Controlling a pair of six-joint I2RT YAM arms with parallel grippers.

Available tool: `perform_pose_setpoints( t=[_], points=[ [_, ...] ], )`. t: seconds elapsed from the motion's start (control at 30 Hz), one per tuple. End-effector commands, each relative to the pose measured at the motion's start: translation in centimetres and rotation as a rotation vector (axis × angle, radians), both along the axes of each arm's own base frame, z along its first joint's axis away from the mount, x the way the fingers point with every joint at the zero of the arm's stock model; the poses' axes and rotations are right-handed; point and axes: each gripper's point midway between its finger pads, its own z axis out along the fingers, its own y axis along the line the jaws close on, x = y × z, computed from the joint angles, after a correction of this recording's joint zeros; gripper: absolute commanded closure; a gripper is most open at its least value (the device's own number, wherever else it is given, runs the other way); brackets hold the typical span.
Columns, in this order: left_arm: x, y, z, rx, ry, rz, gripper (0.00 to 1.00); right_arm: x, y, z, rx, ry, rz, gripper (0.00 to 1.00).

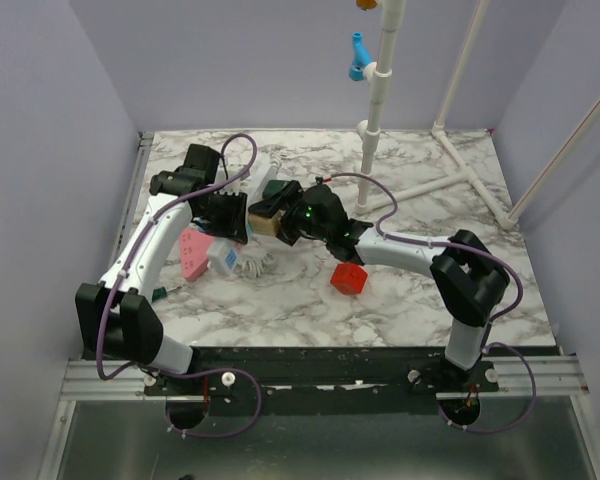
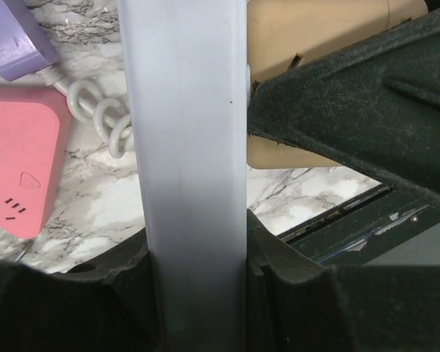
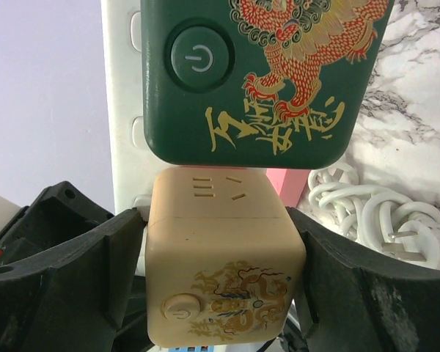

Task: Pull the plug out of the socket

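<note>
The socket, a long white power strip (image 1: 262,178), is lifted off the table. In the left wrist view it (image 2: 194,132) runs upright between my left gripper's (image 2: 198,249) jaws, which are shut on it. A beige cube plug (image 3: 224,264) with a dragon print and a round button sits against the strip's (image 3: 125,110) face. My right gripper (image 3: 224,242) is shut on this cube, one finger on each side. A dark green cube plug (image 3: 257,73) sits on the strip just beyond it. In the top view both grippers, left (image 1: 230,215) and right (image 1: 277,222), meet at the beige plug (image 1: 265,222).
A pink power block (image 1: 192,252) and a coiled white cord (image 1: 255,262) lie on the marble table under the strip. A purple bar (image 2: 18,40) lies beside the pink block (image 2: 18,169). A red cube (image 1: 348,278) lies near the right arm. A white pipe frame (image 1: 380,100) stands at the back.
</note>
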Motion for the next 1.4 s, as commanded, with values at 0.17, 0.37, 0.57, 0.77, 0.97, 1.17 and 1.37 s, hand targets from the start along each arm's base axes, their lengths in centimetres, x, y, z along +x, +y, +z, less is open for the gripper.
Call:
perform_pose_setpoints(
  t=[0.17,0.37,0.57,0.77,0.97,1.17,1.37],
  points=[
    [-1.5,-3.0,4.6,-0.200,-0.085,-0.121,1.00,1.1,0.1,3.2,0.068,-0.080,-0.034,0.24],
    [-0.3,-2.3,4.7,-0.193,-0.108,-0.077,1.00,1.1,0.1,4.4,0.092,-0.092,-0.033,0.62],
    [1.9,-0.9,4.5,-0.130,-0.173,-0.030,1.00,0.8,-0.8,5.1,0.080,-0.087,-0.039,0.92],
    [5.2,2.5,4.0,0.062,-0.313,0.058,1.00,0.0,-2.3,6.3,0.072,-0.101,-0.058,0.99],
    [6.9,5.4,3.8,0.219,-0.376,0.111,1.00,-0.8,-3.6,6.2,0.063,-0.095,-0.075,0.99],
    [7.0,5.3,4.1,0.196,-0.383,0.127,1.00,-1.6,-4.4,6.0,0.073,-0.091,-0.072,0.99],
    [6.7,4.5,5.1,0.147,-0.391,0.105,1.00,-2.7,-5.9,4.8,0.011,-0.100,-0.071,1.00]
  ],
)
